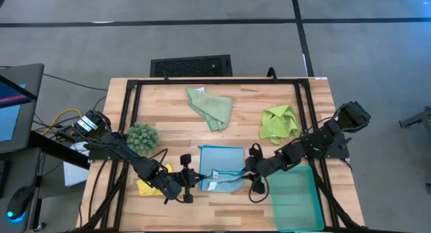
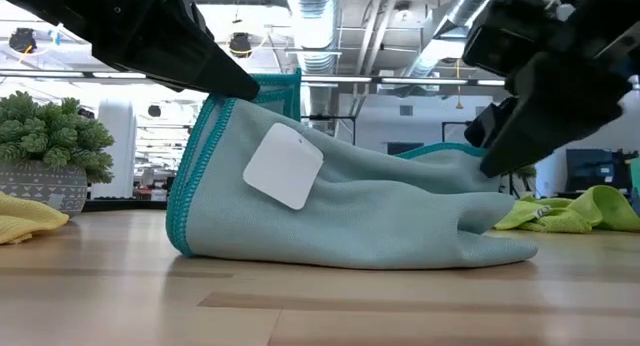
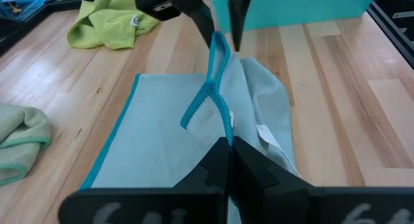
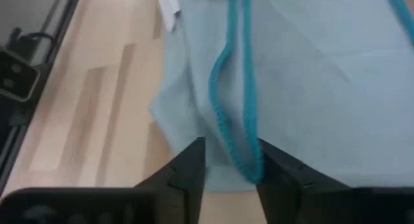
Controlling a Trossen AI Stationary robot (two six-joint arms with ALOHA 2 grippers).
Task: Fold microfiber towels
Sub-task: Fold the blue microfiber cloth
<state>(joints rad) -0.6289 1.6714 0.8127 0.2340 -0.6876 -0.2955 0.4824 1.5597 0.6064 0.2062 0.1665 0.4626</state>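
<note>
The light blue towel [image 1: 221, 167] with a teal hem lies near the table's front edge, and its left end is raised. My left gripper [image 3: 228, 141] is shut on that raised end. My right gripper [image 4: 231, 149] stands open at the towel's right side, with a fold of the teal hem [image 4: 242, 146] between its fingers. A white label [image 2: 284, 164] hangs on the raised part. The sage green towel [image 1: 210, 106] and the lime towel [image 1: 279, 122] lie bunched farther back. The yellow towel [image 1: 149, 184] lies under my left arm. My left gripper pinches the towel's teal hem [image 3: 224, 123] between its two fingers, where two strands of hem meet. The fingers come slanting down from the table's left. That end is held up off the table [image 2: 215, 116]; only the lower part of the towel lies on the wood [image 2: 400, 246]. My right gripper has the hem fold close to one finger [image 4: 278, 172], and I cannot tell whether they touch. The other finger [image 4: 191, 166] stands apart from the hem.
A dark green spiky clump in a grey pot [image 1: 142, 137] stands left of the towel, beside my left arm. A teal plastic tray [image 1: 296, 196] sits at the front right, under my right arm. A black frame [image 1: 215, 80] runs around the tabletop.
</note>
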